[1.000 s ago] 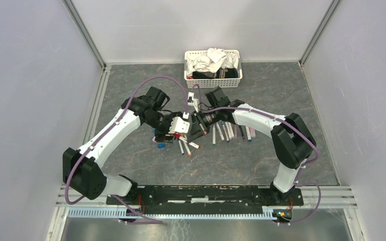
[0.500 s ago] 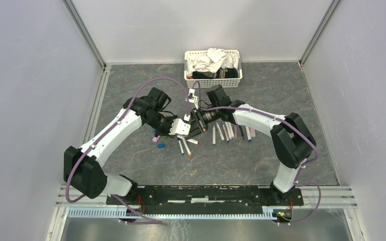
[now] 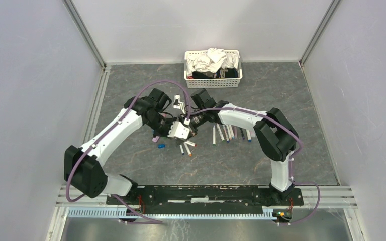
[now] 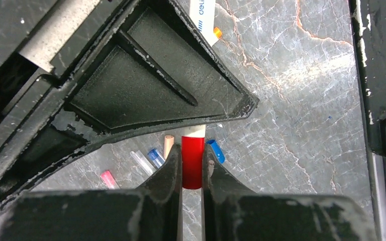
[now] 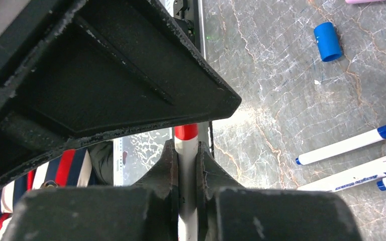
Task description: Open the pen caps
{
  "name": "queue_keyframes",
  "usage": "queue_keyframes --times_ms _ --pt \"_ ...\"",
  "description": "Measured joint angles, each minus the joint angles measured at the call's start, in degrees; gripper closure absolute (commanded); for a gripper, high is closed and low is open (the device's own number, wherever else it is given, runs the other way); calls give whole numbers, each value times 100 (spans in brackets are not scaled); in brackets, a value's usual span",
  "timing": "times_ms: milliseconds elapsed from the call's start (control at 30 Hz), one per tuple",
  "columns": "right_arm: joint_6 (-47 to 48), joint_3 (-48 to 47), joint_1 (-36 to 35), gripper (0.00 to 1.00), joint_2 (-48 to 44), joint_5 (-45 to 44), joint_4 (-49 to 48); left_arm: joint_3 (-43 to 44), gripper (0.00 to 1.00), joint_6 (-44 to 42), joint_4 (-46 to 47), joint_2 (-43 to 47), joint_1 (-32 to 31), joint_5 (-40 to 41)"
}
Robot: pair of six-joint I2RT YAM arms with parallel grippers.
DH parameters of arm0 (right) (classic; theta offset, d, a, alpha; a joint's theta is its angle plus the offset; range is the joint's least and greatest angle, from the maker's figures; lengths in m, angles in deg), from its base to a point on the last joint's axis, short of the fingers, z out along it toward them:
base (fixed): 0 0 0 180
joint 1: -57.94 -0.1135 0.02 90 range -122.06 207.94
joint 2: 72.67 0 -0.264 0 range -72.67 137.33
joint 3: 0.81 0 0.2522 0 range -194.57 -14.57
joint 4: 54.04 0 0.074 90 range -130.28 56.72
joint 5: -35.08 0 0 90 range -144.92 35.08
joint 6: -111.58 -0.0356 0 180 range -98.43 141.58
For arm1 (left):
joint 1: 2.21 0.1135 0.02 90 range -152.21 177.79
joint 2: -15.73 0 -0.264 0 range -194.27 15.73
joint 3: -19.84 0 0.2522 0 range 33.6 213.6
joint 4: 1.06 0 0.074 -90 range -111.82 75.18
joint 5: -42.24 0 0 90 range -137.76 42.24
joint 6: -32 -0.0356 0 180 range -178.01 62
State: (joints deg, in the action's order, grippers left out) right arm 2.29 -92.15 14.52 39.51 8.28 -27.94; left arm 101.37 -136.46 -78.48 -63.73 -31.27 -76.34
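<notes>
Both arms bend inward and meet mid-table. The left gripper is clamped on a red cap. The right gripper pinches the same pen by its white barrel. Loose pens lie just beside. The far basket holds cloths.

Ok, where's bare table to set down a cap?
Bare table between the pens and the base rail, and left of the basket. Crowded mid-table around the pens and loose caps.

Bright, even light; soft floor glare, wrist foregrounds seemingly slightly blurred.
</notes>
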Motion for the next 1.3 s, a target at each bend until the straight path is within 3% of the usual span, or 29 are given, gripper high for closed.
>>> queue_keyframes --times_ms 300,500,633,767,967,1167,1300 --pt "179 636 76 100 -352 -188 -439 -140 98 -323 260 11 -28 -24" --pt "345 1626 380 100 -837 -337 -81 302 98 -691 -7 -98 1056 505" --pt "437 1965 566 100 -1001 -590 192 369 98 -848 24 -142 1421 640" --pt "570 1860 824 100 -1207 -1425 625 286 98 -758 293 -308 1482 605" --pt "516 1696 1526 100 -1399 -3670 872 -76 92 188 951 -909 1482 396" --pt "389 1692 1775 100 -1484 -4942 813 -356 89 1095 1650 -1443 1484 358" --pt "365 1674 1808 100 -1484 -5480 798 -503 79 1574 2050 -1646 1484 345"
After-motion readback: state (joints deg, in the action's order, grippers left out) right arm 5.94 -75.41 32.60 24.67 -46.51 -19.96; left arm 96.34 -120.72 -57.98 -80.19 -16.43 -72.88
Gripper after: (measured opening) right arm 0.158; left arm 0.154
